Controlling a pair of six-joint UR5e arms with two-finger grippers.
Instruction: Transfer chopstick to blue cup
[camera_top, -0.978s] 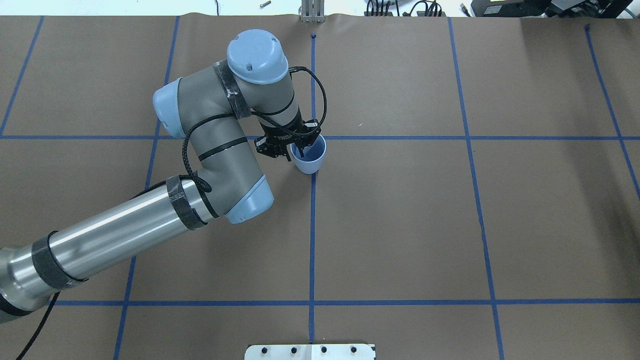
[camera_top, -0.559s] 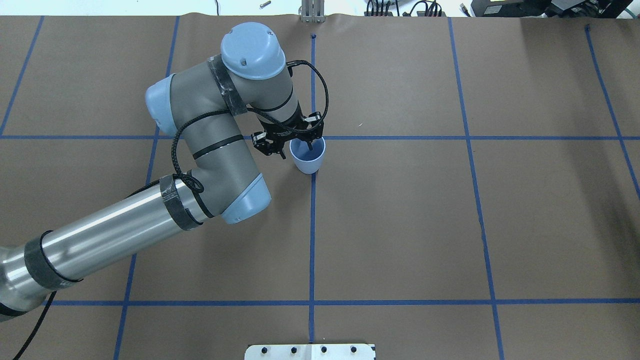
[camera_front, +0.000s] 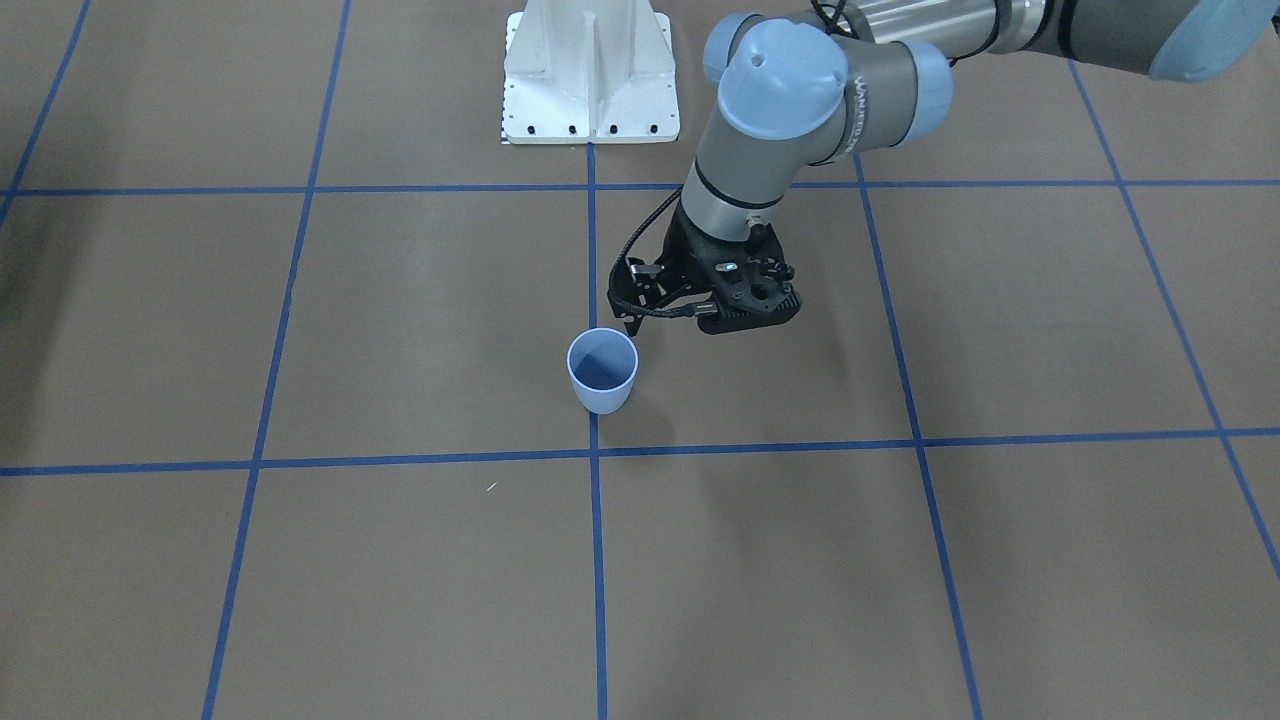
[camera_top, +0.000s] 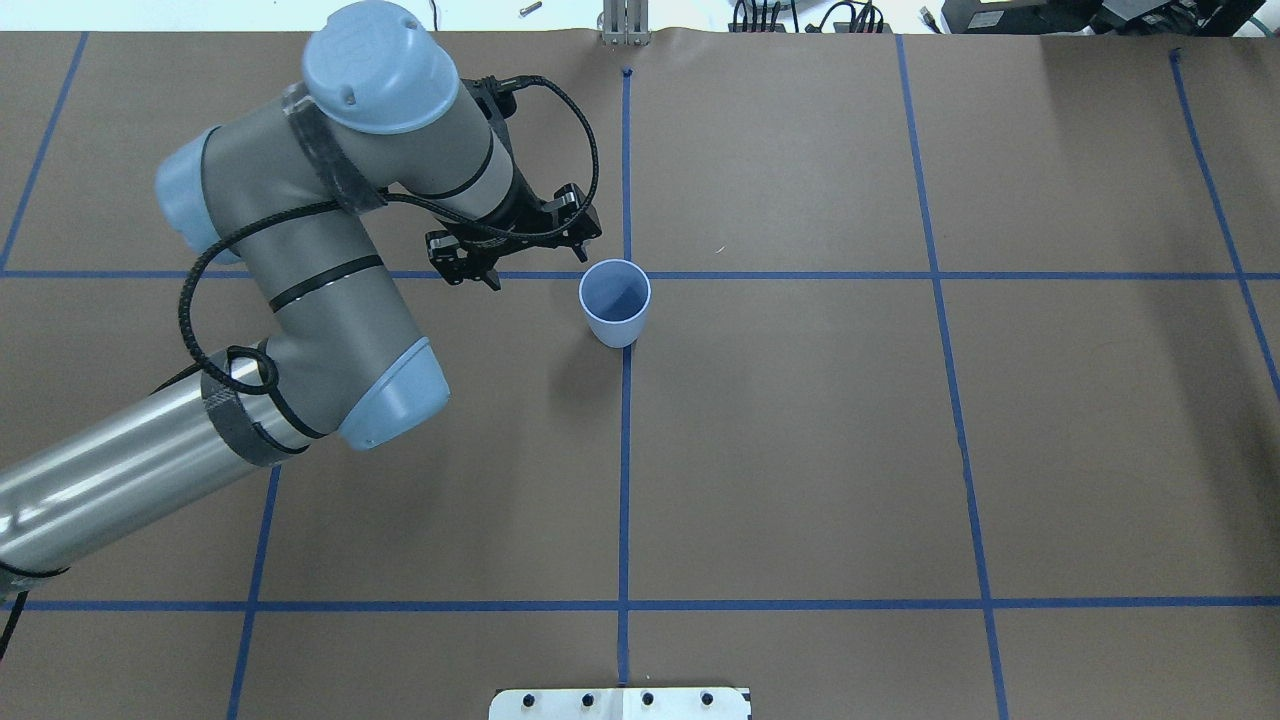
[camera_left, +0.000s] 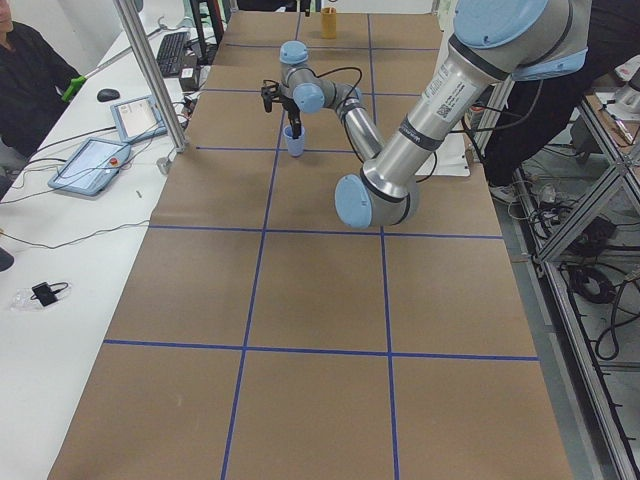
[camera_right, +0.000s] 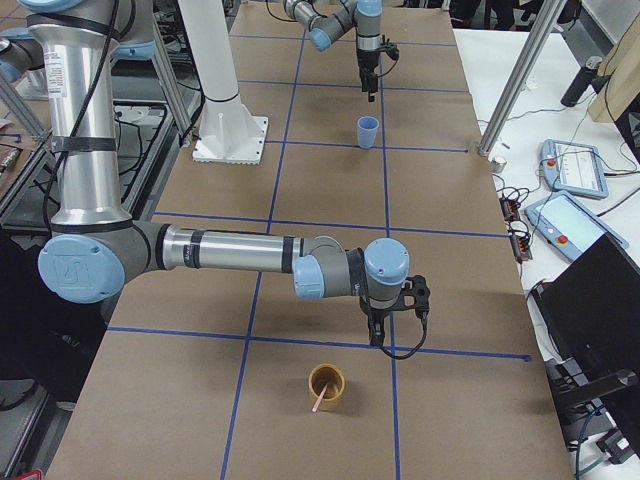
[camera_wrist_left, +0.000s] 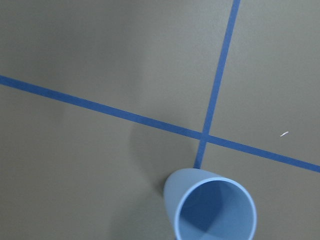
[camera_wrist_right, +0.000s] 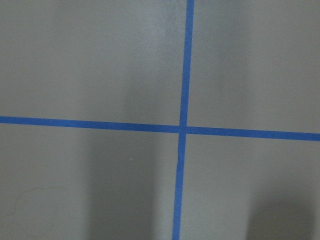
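Brown paper table (camera_top: 800, 450) with a blue tape grid. Left arm (camera_top: 300, 260) comes in beside the blue cup (camera_top: 614, 305). Left gripper (camera_top: 536, 266) is raised and off to the cup's side, jaws spread, nothing in them. Right arm (camera_right: 230, 250) is raised over the table's other end. Right gripper (camera_right: 396, 335) points down near an orange cup (camera_right: 327, 384); it's empty; can't tell if it's open or closed. Blue cup stands upright on a tape line by a crossing. Chopstick (camera_right: 318, 401) leans inside the orange cup, well apart from the blue cup.

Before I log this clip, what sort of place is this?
Probably a robotics lab: robot arms over a paper-covered table gridded with blue tape, plus a side bench with tablets and a keyboard.
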